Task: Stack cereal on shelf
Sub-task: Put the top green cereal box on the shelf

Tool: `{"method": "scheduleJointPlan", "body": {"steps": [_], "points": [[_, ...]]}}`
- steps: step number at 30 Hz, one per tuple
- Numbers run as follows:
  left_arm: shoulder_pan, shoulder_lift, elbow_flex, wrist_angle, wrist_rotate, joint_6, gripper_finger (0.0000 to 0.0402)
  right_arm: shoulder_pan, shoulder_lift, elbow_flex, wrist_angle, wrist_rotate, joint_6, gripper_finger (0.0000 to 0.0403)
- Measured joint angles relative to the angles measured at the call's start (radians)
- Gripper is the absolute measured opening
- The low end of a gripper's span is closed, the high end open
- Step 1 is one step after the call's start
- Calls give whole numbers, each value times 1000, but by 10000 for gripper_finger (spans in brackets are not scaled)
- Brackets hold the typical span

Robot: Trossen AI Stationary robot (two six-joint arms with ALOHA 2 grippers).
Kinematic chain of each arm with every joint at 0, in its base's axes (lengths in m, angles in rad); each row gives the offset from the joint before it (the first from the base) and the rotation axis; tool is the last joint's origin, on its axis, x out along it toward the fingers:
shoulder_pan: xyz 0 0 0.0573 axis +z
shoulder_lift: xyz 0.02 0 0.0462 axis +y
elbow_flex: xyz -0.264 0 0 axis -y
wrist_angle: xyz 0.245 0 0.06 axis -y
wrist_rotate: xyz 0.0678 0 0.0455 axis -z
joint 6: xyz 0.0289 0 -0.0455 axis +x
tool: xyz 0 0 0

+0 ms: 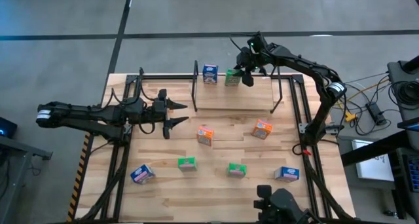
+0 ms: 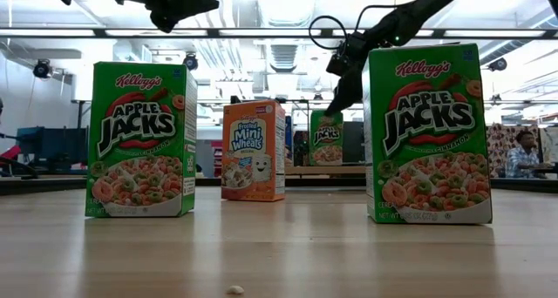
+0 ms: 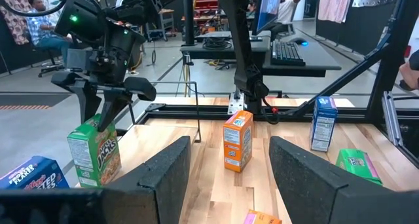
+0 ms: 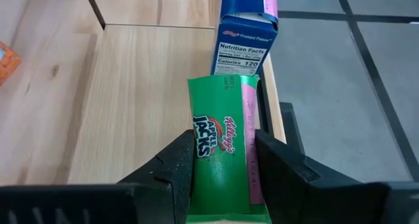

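A green cereal box (image 4: 226, 152) stands upright at the far edge of the shelf (image 1: 236, 96), next to a blue cereal box (image 1: 209, 73). My right gripper (image 1: 243, 76) reaches over the shelf from the far right and is shut on the green box's top. Six more cereal boxes stand on the table: two orange (image 1: 205, 135) (image 1: 262, 128), two green (image 1: 187, 163) (image 1: 236, 169) and two blue (image 1: 142, 174) (image 1: 287, 174). My left gripper (image 1: 178, 116) hovers open and level left of the shelf, touching nothing. My right gripper pinches the green box between its two fingers (image 4: 177, 165), one on each broad face just below the top panel (image 4: 222, 135). The fingers slant down from the table's far right side. The box stays upright, its bottom on the shelf board (image 3: 154, 142).
Black rod posts (image 1: 196, 86) (image 1: 278, 93) stand at the shelf's ends. Larger black frames (image 1: 121, 152) (image 1: 308, 152) run along the table's left and right sides. Bare wood lies between the shelf and the loose boxes. People sit in the room beyond the table.
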Motion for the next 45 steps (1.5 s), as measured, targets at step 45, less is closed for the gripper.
{"method": "scheduleJointPlan", "body": {"steps": [45], "points": [[0, 0, 0, -17, 0, -1, 191, 201, -172, -41, -31, 166, 330, 133]]}}
